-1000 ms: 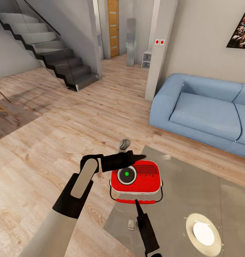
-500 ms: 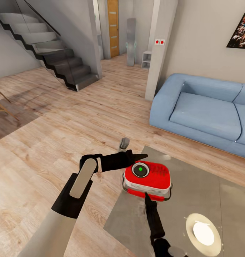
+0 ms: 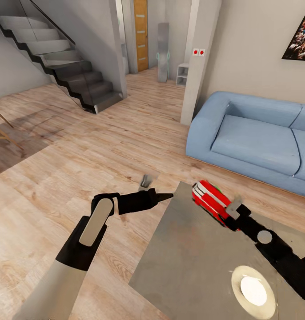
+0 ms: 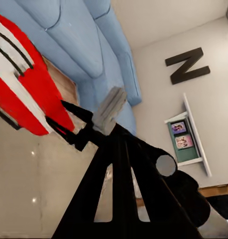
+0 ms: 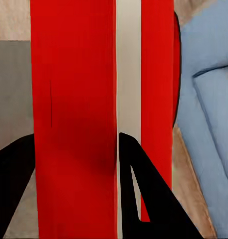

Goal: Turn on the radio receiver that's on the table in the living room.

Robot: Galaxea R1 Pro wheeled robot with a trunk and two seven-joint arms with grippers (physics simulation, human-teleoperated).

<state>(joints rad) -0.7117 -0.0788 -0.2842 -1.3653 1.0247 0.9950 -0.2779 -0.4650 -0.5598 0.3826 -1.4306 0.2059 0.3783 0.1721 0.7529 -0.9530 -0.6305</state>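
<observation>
Radio: red box-shaped radio receiver with white stripes [image 3: 209, 200], tipped up on its edge at the far left corner of the table, near the sofa side
Table: low rectangular coffee table with glossy grey-beige top [image 3: 192, 262]; white round plate with a pale rim [image 3: 253, 291] rests near its front right
Right gripper: black two-finger right gripper [image 3: 230, 218] reaches across the tabletop to the radio; in the right wrist view its dark fingers [image 5: 138, 189] sit on either side of the red body [image 5: 79, 119], clamped on it
Left gripper: black left gripper [image 3: 163, 195] hangs just off the table's left edge over the light wood plank floor [image 3: 59, 178], pointing toward the radio; holds nothing, fingertips drawn together to a point
Left wrist view: radio [image 4: 24, 94] in front of the right gripper [image 4: 76, 127], sofa behind
Surroundings: pale-blue sofa [image 3: 254, 138] beyond the table; dark grey staircase [image 3: 59, 62] at far left; orange door [image 3: 141, 33] at the back
</observation>
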